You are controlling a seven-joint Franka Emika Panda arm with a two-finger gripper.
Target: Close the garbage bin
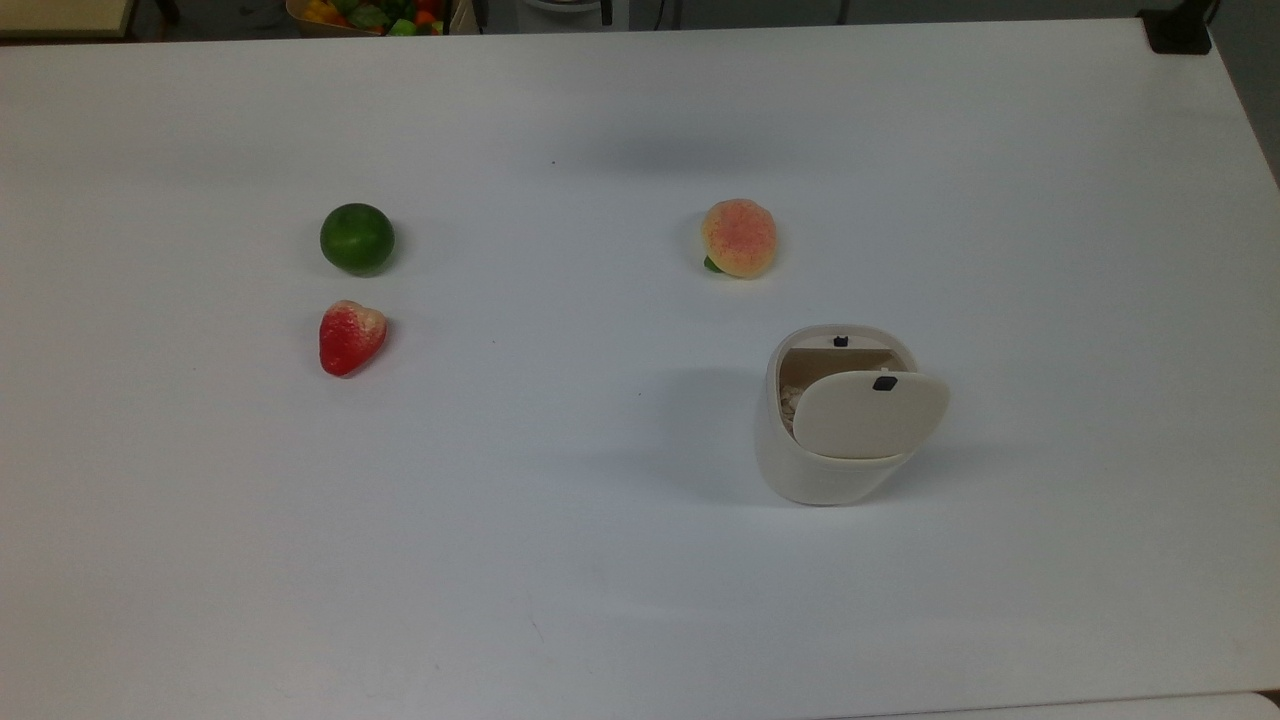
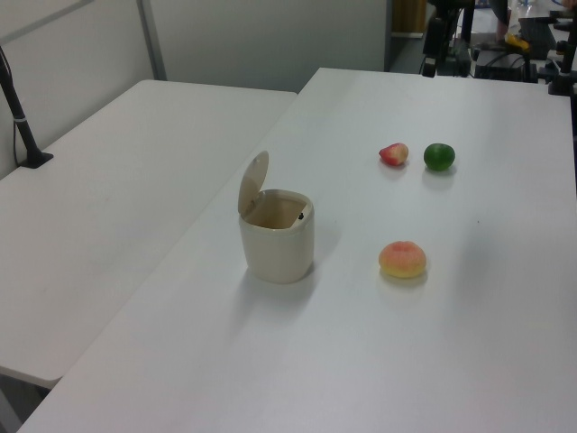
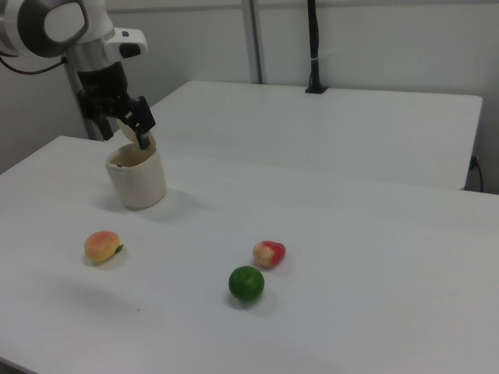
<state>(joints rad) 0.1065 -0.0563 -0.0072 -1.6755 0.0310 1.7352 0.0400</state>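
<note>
white table (image 1: 600, 560) takes up most of the scene, a second white table (image 2: 99, 225) butted beside it on the left view's left. robot arm (image 3: 74, 39) stands at the right view's upper left, reaching down over the bin. garbage bin (image 1: 815, 465) sits upright on the table toward the top view's lower right, cream body, nothing touching it on the surface. its lid (image 1: 868, 415) is flipped up and standing open, small black tab near its free edge, pale stuff visible inside the mouth. hand (image 3: 132, 125) hangs just above and behind the bin near the raised lid in the right view; fingers are wide open, empty, contact with the lid cannot be told. peach (image 1: 739, 238) lies near the bin, above it in the top view. green lime (image 1: 357, 239) and red strawberry (image 1: 351, 337) sit close together, well apart from the bin on the top view's left. progress: nothing closed yet, approach looks roughly done; the push to swing the lid down onto the rim is all that's left.
</note>
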